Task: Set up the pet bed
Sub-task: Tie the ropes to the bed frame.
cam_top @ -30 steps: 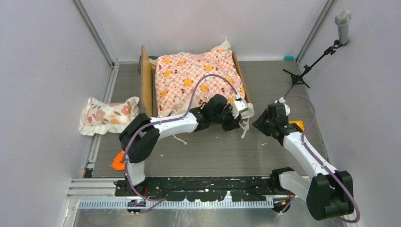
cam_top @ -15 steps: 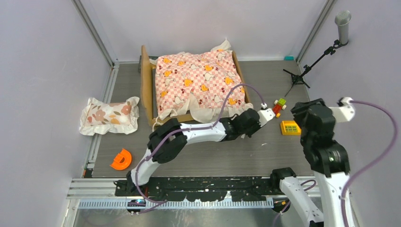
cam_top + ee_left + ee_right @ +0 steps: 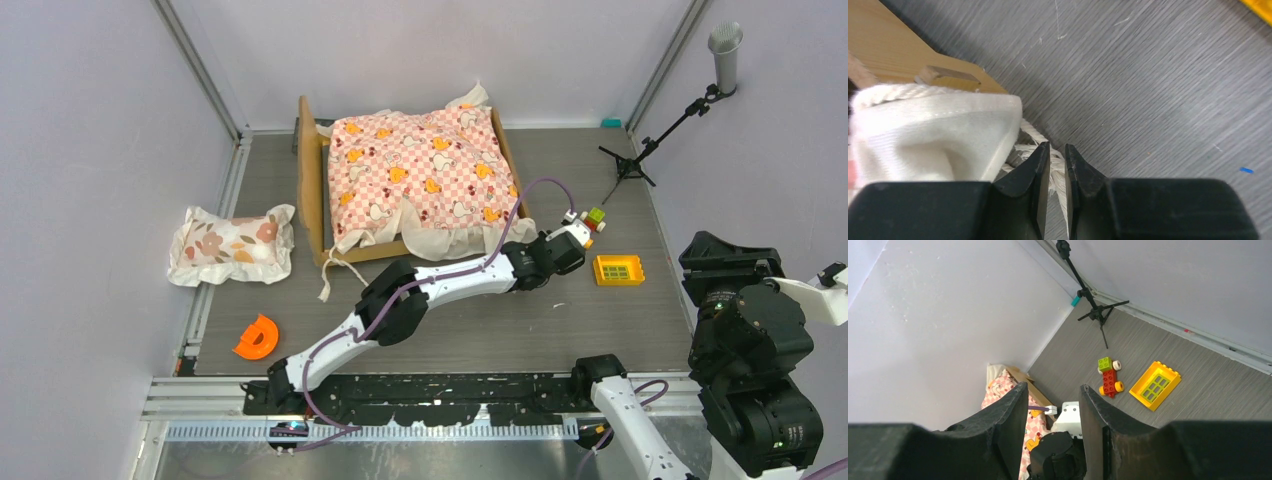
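Observation:
The pet bed (image 3: 310,180) stands at the back middle, a tan wooden frame covered by a pink-checkered ruffled sheet (image 3: 420,170). My left gripper (image 3: 553,255) reaches across to the bed's front right corner. In the left wrist view its jaws (image 3: 1057,146) are nearly together, with a frayed white tie cord (image 3: 1029,131) running between them. The cream ruffle (image 3: 933,135) and the wooden frame corner (image 3: 893,55) lie just to the left. My right gripper (image 3: 1053,386) hangs high over the right side, open with nothing in it.
A floral pillow (image 3: 230,245) lies left of the bed, with an orange piece (image 3: 256,338) nearer the front. A small toy car (image 3: 592,220) and a yellow brick (image 3: 617,269) sit right of my left gripper. A microphone tripod (image 3: 640,150) stands at the back right. Walls close in on both sides.
My left arm has stretched right along the bed's front edge to its right corner. My right arm has lifted up and back, uncovering the toy car and yellow brick.

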`<state>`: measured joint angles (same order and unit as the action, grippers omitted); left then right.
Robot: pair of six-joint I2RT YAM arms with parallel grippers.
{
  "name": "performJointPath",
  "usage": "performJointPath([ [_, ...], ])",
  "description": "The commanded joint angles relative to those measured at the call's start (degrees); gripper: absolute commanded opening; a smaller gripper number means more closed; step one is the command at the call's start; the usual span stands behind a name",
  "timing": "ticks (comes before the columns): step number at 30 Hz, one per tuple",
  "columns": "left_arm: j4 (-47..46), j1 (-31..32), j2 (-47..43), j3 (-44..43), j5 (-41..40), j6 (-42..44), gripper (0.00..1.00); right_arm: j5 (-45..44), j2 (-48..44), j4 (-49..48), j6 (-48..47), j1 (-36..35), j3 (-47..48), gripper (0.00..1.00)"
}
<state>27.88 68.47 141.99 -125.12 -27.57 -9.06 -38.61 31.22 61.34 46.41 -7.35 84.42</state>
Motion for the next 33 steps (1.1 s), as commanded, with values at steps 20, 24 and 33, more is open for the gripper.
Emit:
performJointPath([
  [20, 10.96, 0.96, 2.20, -9.13, -4.85, -8.02, 0.27, 2.30, 0.51, 0.97, -1.52, 0.09, -3.28, 0.47],
  [24, 11.07, 1.11, 1.88, -9.18, -4.42, -8.58, 0.28, 2.70, 0.28, 0.72, -1.33, 0.16, -3.47, 0.47],
  [33, 12.59, 1.12, 2.64, -9.82, -5.39, -9.18, 0.37, 3.83, 0.15, 0.55, -1.22, 0.15, -4.56, 0.47],
])
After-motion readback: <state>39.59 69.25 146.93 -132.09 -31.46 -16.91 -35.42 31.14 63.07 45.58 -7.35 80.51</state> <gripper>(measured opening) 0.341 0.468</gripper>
